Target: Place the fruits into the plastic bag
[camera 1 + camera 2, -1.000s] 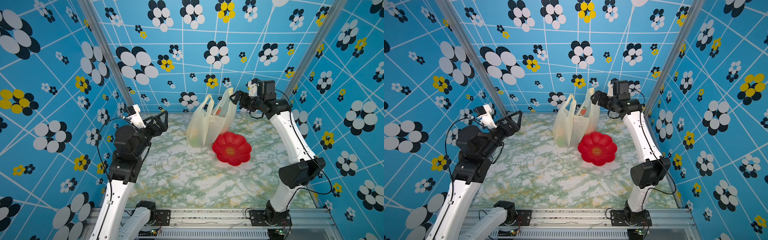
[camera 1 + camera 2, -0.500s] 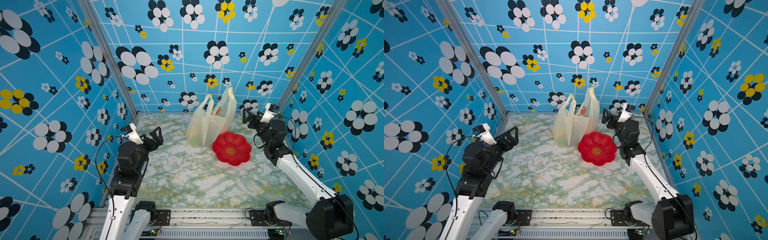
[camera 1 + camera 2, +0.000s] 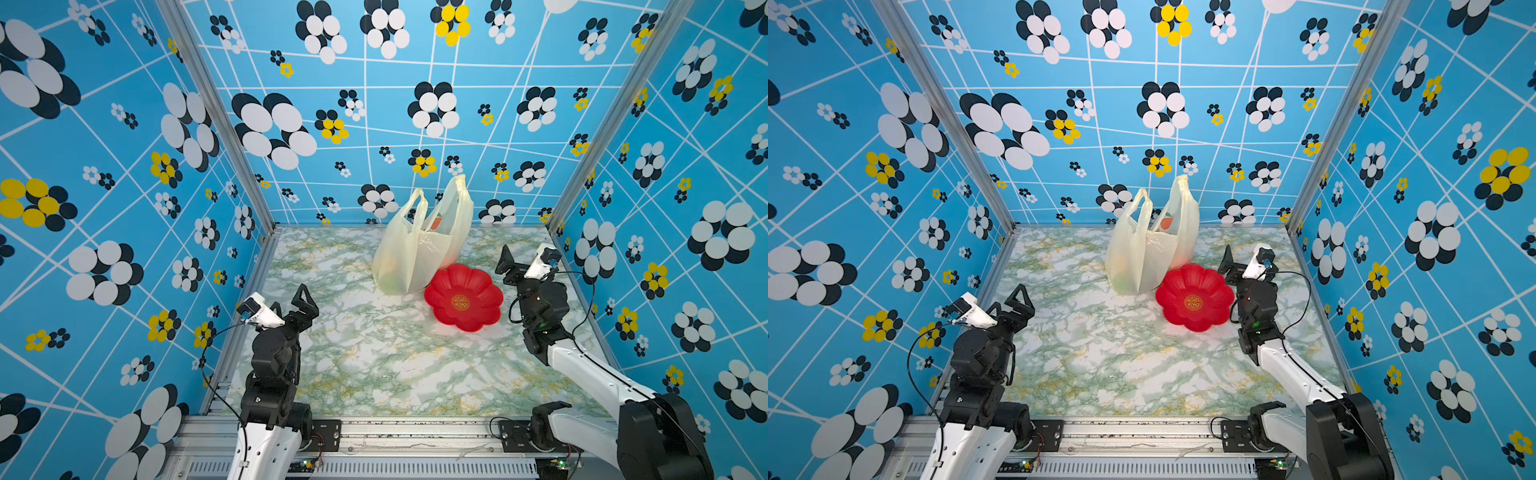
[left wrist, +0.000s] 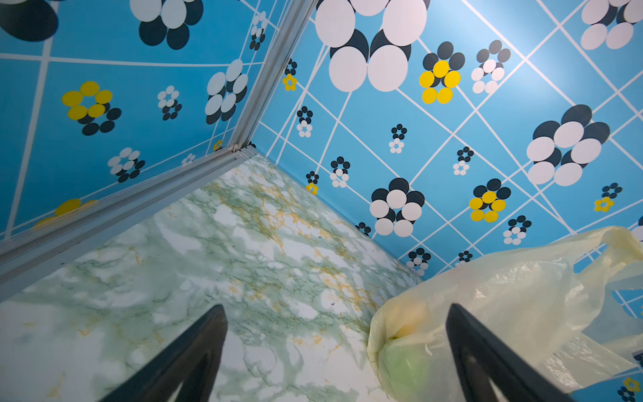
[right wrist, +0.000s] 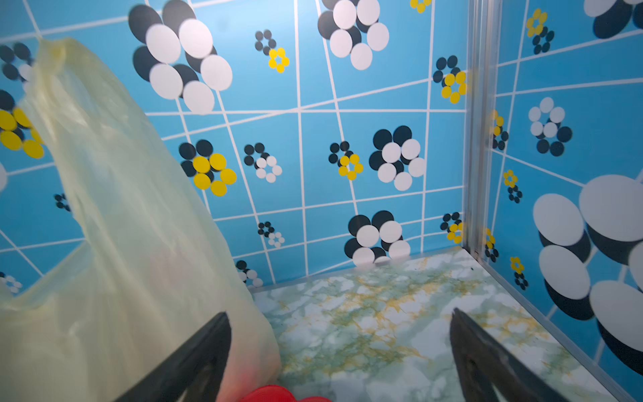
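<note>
Cream translucent plastic bag (image 3: pixel 409 257), frame centre, holds yellow and green fruits (image 4: pixel 403 348); red flower-shaped plate (image 3: pixel 484 282) bare; left hand (image 3: pixel 291 307) and right hand (image 3: pixel 524 258) spread.

Bright, even light is filling the booth, throwing only faint shadows. The wide lenses are bending the wall lines at the edges. The right wrist view is smearing the plastic bag (image 5: pixel 114 222) with blur.

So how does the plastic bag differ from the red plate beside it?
The plastic bag stands tall and crumpled; the red plate lies low and flat. The bag is translucent cream with shapes showing through; the plate is opaque and flower-shaped. The bag looks filled; the plate is empty. Both sit on the marbled table, side by side.
</note>
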